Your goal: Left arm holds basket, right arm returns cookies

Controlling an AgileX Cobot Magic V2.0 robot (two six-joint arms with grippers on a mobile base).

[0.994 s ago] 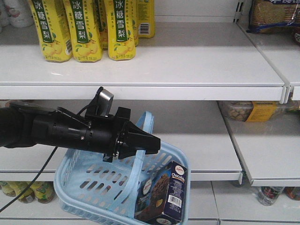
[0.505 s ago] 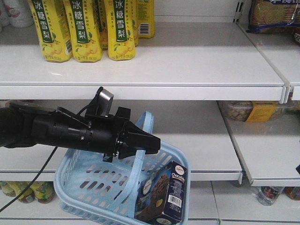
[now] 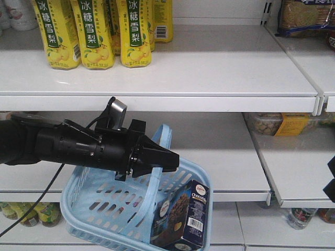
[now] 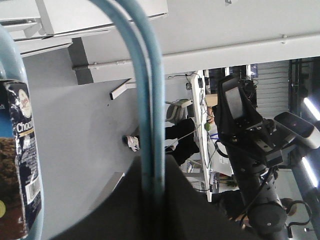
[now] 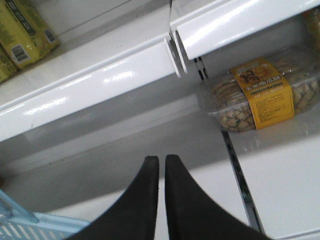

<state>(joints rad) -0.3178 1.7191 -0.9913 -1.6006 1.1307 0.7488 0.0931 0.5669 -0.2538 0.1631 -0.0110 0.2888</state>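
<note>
White shop shelving fills the background. Yellow pear-drink bottles stand on the upper tier, and a clear tub of snacks with a yellow label sits on the right-hand bay's lower shelf.

Of the 2 jobs, only the holding is in place. The light blue basket hangs in front of the lower shelf by its hoop handle. The cookies, a navy carton, stand upright in the basket's front right corner, leaning on its wall, untouched and not yet back on a shelf. Judging by this, the return has hardly begun.

The left arm reaches in level from the left. The left gripper is drawn to a point with the handle caught in it, as the left wrist view also suggests.

The right arm shows only as a dark sliver at the right edge, well apart from the carton. The right gripper has its 2 fingers nearly together and holds nothing, aimed at the lower shelf above the basket's rim.
</note>
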